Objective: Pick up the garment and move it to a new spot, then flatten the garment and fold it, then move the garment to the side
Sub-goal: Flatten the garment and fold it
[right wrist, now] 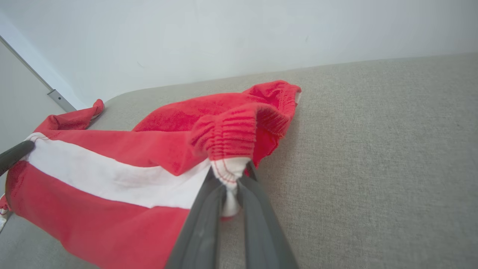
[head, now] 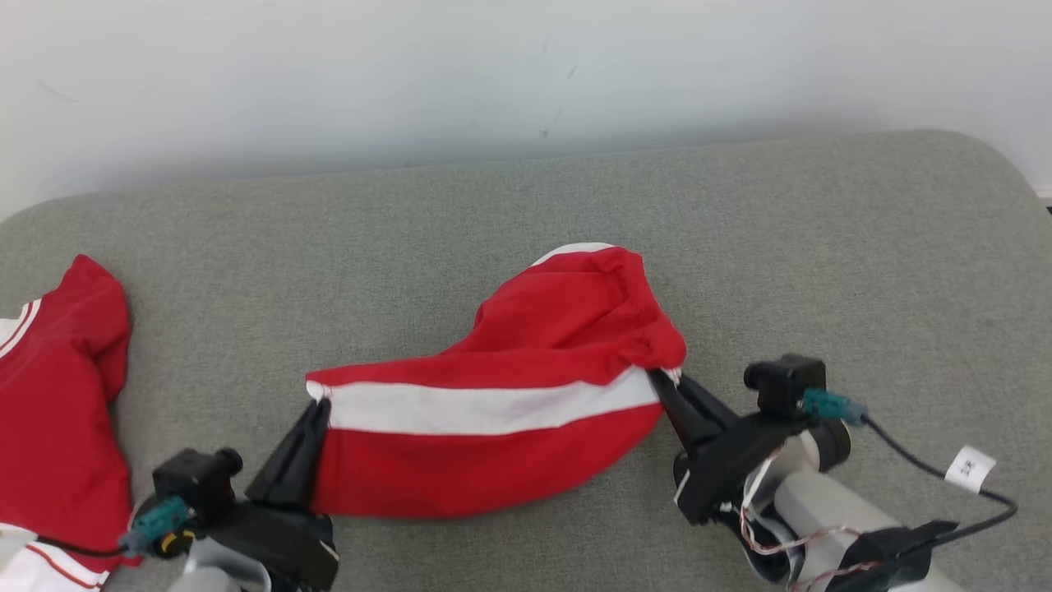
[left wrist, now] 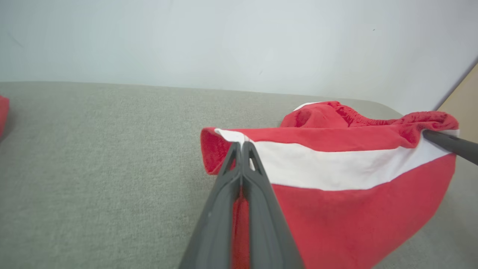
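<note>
two grips: left hand [head: 320,409] and right hand [head: 662,380] clenched on the garment [head: 493,460] (opposite ends).

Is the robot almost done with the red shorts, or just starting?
Just starting. Done: the left jaws and right jaws are shut on opposite ends of the red shorts. In hand: picking them up off the grey cushion. Left: they look bunched, so flattening, folding and moving aside remain.

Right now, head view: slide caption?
Red white-striped garment held between left claw and right claw, both shut, on grey cushion.
</note>
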Motion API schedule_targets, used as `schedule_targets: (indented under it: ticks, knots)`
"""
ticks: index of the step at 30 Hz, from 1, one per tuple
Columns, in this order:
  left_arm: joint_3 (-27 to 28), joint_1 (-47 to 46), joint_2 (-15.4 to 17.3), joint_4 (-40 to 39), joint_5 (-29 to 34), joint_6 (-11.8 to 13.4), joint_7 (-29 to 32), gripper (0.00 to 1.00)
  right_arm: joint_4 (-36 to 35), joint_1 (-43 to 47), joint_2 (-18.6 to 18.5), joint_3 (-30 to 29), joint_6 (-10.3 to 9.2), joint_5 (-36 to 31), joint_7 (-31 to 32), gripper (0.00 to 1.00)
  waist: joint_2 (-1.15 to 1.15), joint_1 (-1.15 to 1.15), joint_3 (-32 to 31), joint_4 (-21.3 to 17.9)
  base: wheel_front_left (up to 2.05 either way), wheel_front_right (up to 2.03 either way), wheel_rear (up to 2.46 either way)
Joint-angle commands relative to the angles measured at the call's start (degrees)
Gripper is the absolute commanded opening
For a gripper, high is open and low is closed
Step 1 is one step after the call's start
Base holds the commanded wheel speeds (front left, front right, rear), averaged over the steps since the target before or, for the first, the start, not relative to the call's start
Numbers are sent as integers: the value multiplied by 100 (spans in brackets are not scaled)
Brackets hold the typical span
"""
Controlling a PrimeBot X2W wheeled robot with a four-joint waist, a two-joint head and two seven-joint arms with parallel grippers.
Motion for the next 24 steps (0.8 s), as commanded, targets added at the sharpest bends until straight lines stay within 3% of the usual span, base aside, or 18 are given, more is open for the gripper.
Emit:
schedule_targets:
  ticks: [1, 11, 14, 24]
  knots:
    - [11, -100, 126, -198, 55, 8, -38, 0, -188, -174, -84, 44, 3, 169, 70, 0, 0, 0, -17, 25, 0, 0, 0]
    - [-44, -1194, 812, -980, 1, -39, 503, 0, -630, -1233, -251, 79, 3, 619, 470, 0, 0, 0, 317, -14, 0, 0, 0]
    - [-71, -1723, 1060, -1017, -16, -45, 634, 0, -528, -1722, -125, 29, 3, 791, 623, 0, 0, 0, 522, -46, 0, 0, 0]
    - [-474, -3923, 1438, -465, -570, -53, 806, 0, 270, -3904, 331, -142, 3, 1314, 1131, 0, 0, 0, 1370, -71, 0, 0, 0]
